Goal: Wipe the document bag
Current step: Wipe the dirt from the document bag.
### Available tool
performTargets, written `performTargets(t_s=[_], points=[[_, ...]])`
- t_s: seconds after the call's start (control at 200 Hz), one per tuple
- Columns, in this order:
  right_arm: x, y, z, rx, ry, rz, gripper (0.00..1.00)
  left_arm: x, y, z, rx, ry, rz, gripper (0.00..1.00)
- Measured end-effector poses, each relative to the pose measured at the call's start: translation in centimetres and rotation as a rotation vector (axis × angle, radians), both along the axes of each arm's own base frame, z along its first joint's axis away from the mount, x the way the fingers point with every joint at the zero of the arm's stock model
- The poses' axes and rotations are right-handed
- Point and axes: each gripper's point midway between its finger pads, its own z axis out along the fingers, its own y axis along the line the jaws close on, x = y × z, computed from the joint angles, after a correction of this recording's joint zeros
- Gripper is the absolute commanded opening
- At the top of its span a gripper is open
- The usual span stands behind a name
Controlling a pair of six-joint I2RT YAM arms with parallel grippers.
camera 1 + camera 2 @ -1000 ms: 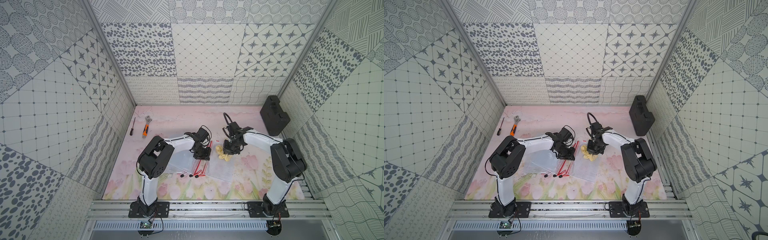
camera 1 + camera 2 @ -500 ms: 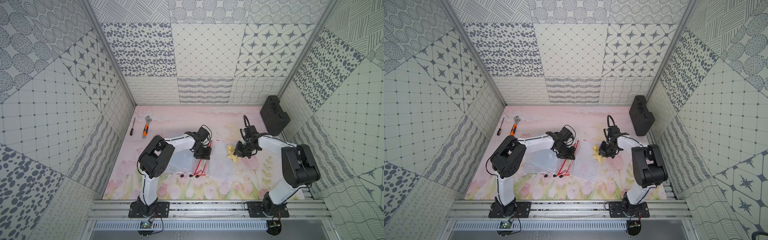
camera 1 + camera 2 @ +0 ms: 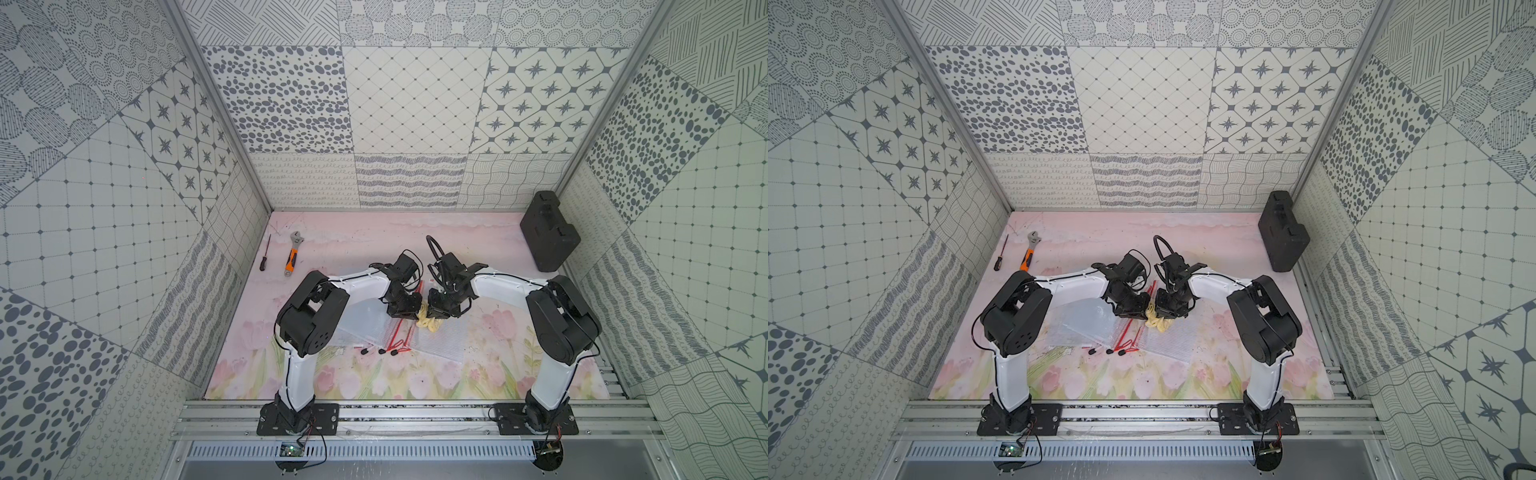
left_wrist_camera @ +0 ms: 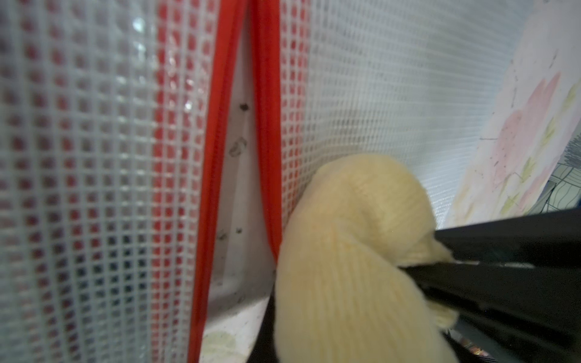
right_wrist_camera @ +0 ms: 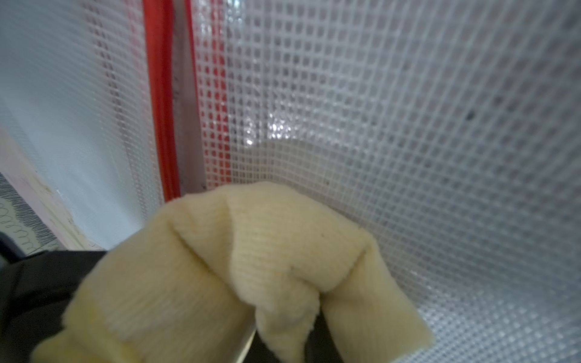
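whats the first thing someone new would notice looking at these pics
The pale yellow cloth at mid-table, pinched in the right gripper and resting on the clear mesh document bag beside its red zip edge. Next, the black case in the far right corner and the orange-handled wrench at the far left.

Colours, patterns
Document bag (image 5: 408,125): clear white-grid mesh, red edge; cloth (image 5: 251,251): pale yellow, ribbed; mat (image 3: 415,382), lower centre: seemingly pink tulip print.
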Motion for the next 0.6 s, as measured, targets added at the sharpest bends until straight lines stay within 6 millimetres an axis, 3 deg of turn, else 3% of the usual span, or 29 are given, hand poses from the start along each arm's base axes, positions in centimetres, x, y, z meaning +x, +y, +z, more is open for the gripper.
performTargets(t_s=[0.08,0.26,0.32,0.39,0.455,0.6], points=[[0.1,-1.9,-0.1,0.032,0.013,-0.046,0.0,0.1,0.0,0.0,0.0,-0.003,0.0,0.0],[0.0,-11.2,0.1,-0.008,0.03,-0.249,0.0,0.1,0.0,0.0,-0.002,-0.006,0.0,0.0],[-0.4,-12.8,0.3,-0.048,0.035,-0.277,0.0,0.1,0.0,0.0,-0.001,-0.005,0.0,0.0],[-1.0,-12.5,0.4,-0.074,0.034,-0.255,0.0,0.1,-0.1,0.0,-0.002,-0.004,0.0,0.0],[-1.7,-10.8,0.6,-0.096,0.035,-0.197,0.0,0.1,-0.1,0.1,-0.005,-0.002,0.004,0.0],[-2.1,-3.1,1.3,-0.071,0.004,-0.012,0.0,0.2,-0.4,0.3,-0.017,0.004,0.019,0.0]])
